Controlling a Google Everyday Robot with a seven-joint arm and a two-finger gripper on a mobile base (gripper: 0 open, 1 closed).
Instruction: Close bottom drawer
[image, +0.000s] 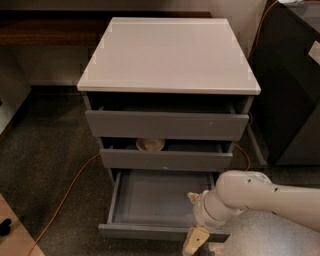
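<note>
The bottom drawer (150, 197) of the white-topped cabinet (170, 55) stands pulled far out, its grey inner floor bare and its flat grey front (140, 232) near the lower edge of the view. My gripper (196, 240) hangs at the right part of that front, on the outer side, with a beige fingertip (194, 241) pointing down. The white arm (260, 195) reaches in from the right and covers the drawer's right end.
The middle drawer (165, 159) is slightly open with a round beige bowl (150, 144) inside. The top drawer (167, 125) is also ajar. An orange cable (65, 195) runs over the dark floor at the left. A dark cabinet (290, 90) stands at the right.
</note>
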